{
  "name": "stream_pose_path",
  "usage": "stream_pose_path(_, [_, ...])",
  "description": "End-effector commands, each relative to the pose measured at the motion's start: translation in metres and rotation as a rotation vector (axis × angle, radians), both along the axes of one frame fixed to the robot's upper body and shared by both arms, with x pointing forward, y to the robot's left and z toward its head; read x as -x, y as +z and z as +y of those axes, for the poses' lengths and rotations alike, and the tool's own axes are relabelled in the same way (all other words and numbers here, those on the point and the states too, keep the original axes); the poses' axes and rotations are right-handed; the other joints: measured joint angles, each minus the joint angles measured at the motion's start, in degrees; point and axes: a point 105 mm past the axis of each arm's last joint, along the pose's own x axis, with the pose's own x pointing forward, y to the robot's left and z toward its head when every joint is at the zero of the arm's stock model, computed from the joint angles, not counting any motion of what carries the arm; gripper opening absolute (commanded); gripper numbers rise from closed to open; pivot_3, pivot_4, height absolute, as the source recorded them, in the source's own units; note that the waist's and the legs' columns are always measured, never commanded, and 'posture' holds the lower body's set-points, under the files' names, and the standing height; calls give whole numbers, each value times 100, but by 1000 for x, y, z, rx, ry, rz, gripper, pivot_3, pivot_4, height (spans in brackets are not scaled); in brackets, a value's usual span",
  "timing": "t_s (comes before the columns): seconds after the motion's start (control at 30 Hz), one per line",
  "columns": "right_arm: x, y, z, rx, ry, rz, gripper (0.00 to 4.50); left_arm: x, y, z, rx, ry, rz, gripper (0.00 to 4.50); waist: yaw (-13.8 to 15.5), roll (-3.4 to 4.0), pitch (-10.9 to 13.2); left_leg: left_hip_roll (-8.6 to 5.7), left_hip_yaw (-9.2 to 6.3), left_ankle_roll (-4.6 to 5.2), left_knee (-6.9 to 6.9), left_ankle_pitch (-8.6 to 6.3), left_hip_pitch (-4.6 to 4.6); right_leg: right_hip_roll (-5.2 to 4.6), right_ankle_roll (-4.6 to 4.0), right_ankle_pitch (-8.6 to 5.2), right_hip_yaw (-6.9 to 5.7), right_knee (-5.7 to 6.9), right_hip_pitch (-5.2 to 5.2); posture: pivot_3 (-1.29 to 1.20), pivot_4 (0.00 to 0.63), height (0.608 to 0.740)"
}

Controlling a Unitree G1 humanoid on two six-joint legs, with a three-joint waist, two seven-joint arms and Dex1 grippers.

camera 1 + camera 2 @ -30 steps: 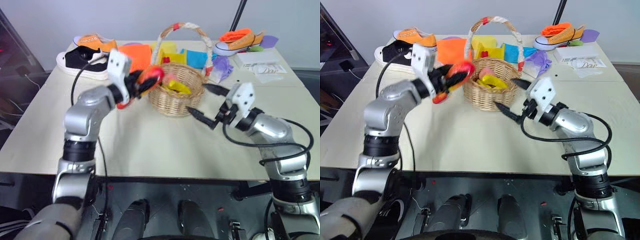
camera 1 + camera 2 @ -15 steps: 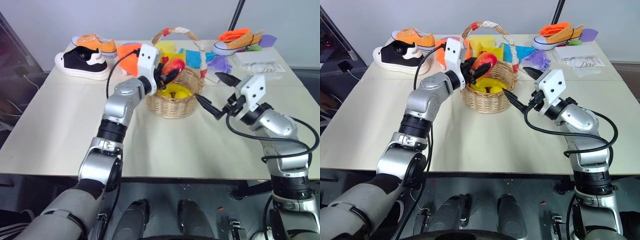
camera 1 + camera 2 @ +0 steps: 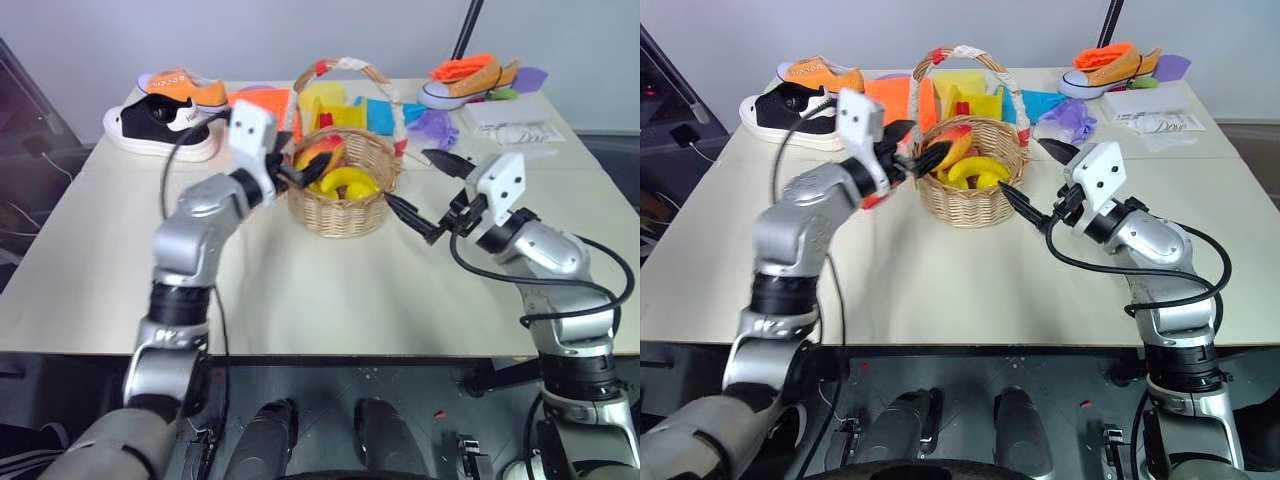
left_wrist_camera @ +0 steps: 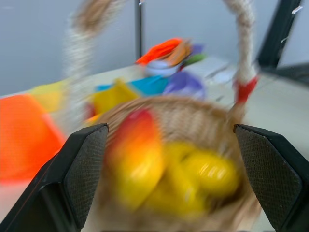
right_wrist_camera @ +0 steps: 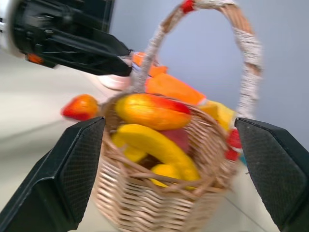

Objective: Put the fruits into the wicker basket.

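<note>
Left end effector (image 3: 908,150): jaws spread, empty, at basket's (image 3: 970,195) left rim.
Right end effector (image 3: 1028,180): jaws spread, empty, right of basket.
Mango (image 3: 952,146): in basket, long axis left-right.
Red fruit (image 5: 80,106): on counter (image 3: 940,290), left of basket; left arm nearer.

Tan wicker basket (image 3: 968,192) upright mid-table, arched handle banded red and white. Inside — yellow-to-red mango (image 5: 152,111) lying atop yellow fruits. At basket's 9 o'clock, on table — small red-orange fruit (image 5: 79,107).
</note>
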Motion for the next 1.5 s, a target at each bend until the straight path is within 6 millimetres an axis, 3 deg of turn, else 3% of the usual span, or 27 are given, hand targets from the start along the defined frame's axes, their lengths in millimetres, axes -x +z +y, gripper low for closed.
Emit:
stream_pose_path(0.03, [17, 2, 13, 30, 120, 0, 4500, 11, 1, 36, -2, 106, -9, 4440, 25, 0, 0, 0, 0, 0, 0, 0, 0, 0, 0, 0, -1, -1, 0, 0, 150, 740])
stream_pose_path(0.2, [33, -10, 22, 63, 211, 54, 4500, 17, -20, 88, 24, 292, 80, 4440, 55, -1, 0, -3, -6, 1, 4, -1, -1, -5, -1, 0, -6, -5, 7, 0, 150, 740])
stream_pose_path(0.3, [47, -34, 27, 174, 278, 134, 4500, 18, -50, 122, 48, 433, 196, 4440, 49, -1, 0, -4, -8, 1, 6, -2, -1, -7, -1, 0, -9, -8, 10, 0, 150, 740])
stream_pose_path(0.37, [49, -40, 27, 203, 288, 151, 4500, 20, -59, 127, 94, 443, 236, 4440, 31, -1, 0, -3, -8, 2, 4, -3, 2, -6, -1, -1, -10, -8, 11, 0, 150, 740])
stream_pose_path(0.7, [39, -30, 30, 169, 254, 112, 4500, 7, -47, 98, 30, 322, 177, 4440, 56, -6, 0, -4, -9, 1, 9, -3, 1, -9, -2, -1, -12, -7, 14, 0, 150, 740])
stream_pose_path(0.93, [33, -27, 35, 152, 242, 95, 4500, -37, -38, 81, 21, 268, 140, 4440, 43, -6, 0, -5, -8, 1, 8, -3, 0, -8, -1, 0, -15, -7, 12, 0, 150, 740])
stream_pose_path(1.13, [31, -27, 39, 147, 234, 85, 4500, -72, -45, 68, -81, 268, 209, 4440, 40, -8, 1, -8, -7, 2, 9, -3, -4, -7, 1, 0, -18, -10, 10, 0, 150, 740])
stream_pose_path(1.5, [30, -25, 34, 134, 192, 71, 4500, -86, -74, 62, -151, 241, 300, 4440, 26, -9, 1, -9, -3, 3, 8, -2, -5, -6, 2, 0, -15, -4, 4, 0, 150, 740])
